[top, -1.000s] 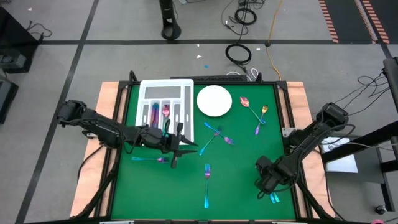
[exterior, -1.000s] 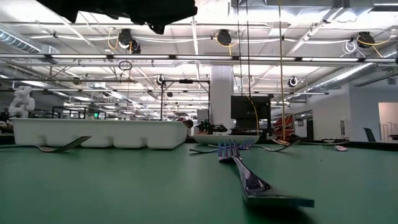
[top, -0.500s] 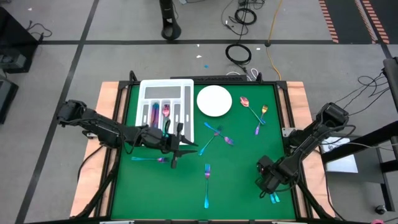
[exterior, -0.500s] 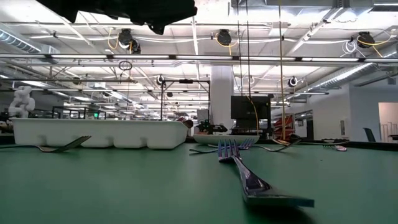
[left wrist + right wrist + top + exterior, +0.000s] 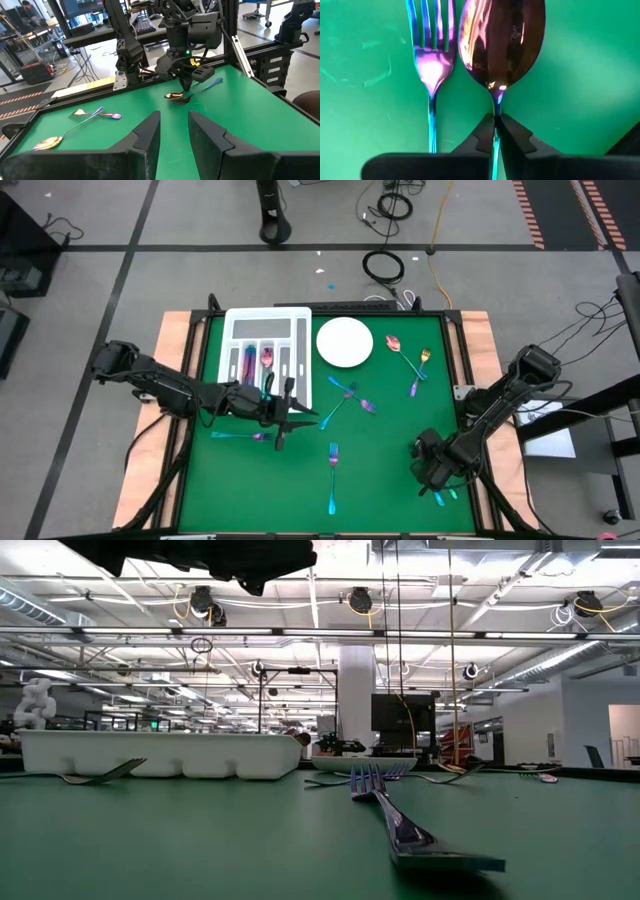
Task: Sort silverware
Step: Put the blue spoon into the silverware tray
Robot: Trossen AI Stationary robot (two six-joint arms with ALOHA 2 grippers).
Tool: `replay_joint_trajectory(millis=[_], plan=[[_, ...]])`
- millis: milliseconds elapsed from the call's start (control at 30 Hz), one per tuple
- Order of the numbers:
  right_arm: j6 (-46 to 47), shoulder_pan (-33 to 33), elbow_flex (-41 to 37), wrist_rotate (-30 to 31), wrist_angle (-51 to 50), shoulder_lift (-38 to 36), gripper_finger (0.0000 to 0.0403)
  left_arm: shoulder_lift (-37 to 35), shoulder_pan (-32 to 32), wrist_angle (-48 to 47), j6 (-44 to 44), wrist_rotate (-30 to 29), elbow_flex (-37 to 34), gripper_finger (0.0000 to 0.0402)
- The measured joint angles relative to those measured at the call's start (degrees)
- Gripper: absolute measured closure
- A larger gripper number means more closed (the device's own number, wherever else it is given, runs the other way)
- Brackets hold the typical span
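We note the right gripper [image 5: 495,131] low at the near right corner of the green table [image 5: 390,465], its jaws closed on the thin neck of a spoon [image 5: 502,42], with a fork [image 5: 432,55] lying just beside it, untouched. The left gripper [image 5: 172,132] hovers near the tray, jaws parted and holding nothing. The silverware is scattered: a fork [image 5: 333,475] at near centre, a piece [image 5: 240,436] by the left gripper, crossed pieces [image 5: 350,398] mid-table, and a spoon [image 5: 393,343] and fork [image 5: 420,370] beside the plate [image 5: 345,342]. We judge these pieces light, stiff and slick, lying flat on the table; the narrow handle or neck offers the best hold, though a pinch there may let the bowl swing. The white divided tray [image 5: 300,315] holds a few pieces [image 5: 258,360] in its middle slots. The plate is bare.
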Motion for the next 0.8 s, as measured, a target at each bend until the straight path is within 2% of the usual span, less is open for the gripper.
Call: replay_joint_trajectory(millis=[133, 367, 633, 800], plan=[[0.8, 0.0, 1.4, 2.1, -4.8, 0.1, 0.04, 0.0, 0.0, 0.0, 0.0, 0.0, 0.0, 0.0299], [1.3, 0.0, 10.4, 11.8, -17.6, 0.0, 0.0401, 0.0, 0.0, 0.3, -2.9, 0.0, 0.0, 0.0299], [-4.2, 0.0, 19.8, 35.0, -19.1, 0.0, 0.0402, 0.0, 0.0, 2.7, -7.6, 0.5, 0.0, 0.0299], [-12.5, 0.0, 24.4, 49.0, -18.0, 0.0, 0.0403, 1.3, 0.0, 5.4, -7.5, 4.3, 0.0, 0.0299]])
